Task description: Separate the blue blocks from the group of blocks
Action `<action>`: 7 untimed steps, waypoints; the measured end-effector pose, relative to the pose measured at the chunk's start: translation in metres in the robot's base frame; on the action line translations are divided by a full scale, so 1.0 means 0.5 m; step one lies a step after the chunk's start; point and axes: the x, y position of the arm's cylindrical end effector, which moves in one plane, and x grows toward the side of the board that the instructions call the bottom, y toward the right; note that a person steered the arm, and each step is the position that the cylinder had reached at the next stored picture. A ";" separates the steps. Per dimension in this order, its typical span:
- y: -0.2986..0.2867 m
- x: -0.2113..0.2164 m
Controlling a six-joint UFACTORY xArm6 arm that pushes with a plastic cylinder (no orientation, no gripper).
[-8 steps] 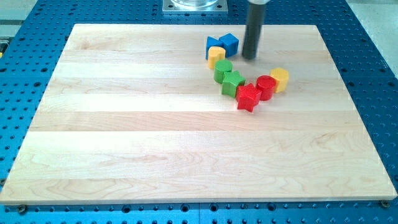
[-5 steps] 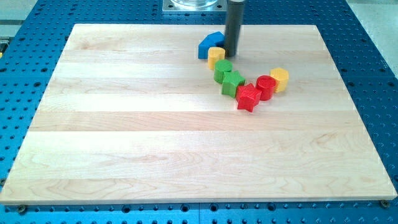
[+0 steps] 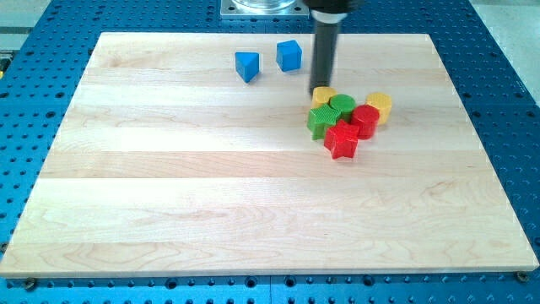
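Observation:
Two blue blocks lie apart near the view's top: a blue triangular block (image 3: 246,65) on the left and a blue cube (image 3: 289,55) to its right. My tip (image 3: 321,85) stands just above a yellow block (image 3: 323,96), to the lower right of the blue cube. Below it sits a tight cluster: a green cylinder (image 3: 342,105), a green star (image 3: 321,121), a red cylinder (image 3: 365,119), a red star (image 3: 342,140) and a yellow cylinder (image 3: 380,105).
The wooden board (image 3: 169,186) lies on a blue perforated table (image 3: 25,51). A metal arm base (image 3: 261,8) stands at the view's top edge, behind the board.
The two blue blocks have slid left and apart, away from the others. My tip has moved down and right, and the yellow and green blocks have been pushed against the red ones.

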 end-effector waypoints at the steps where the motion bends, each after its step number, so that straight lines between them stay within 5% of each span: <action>1: 0.045 -0.015; 2: 0.046 -0.132; 4: -0.079 -0.202; 7: -0.110 -0.198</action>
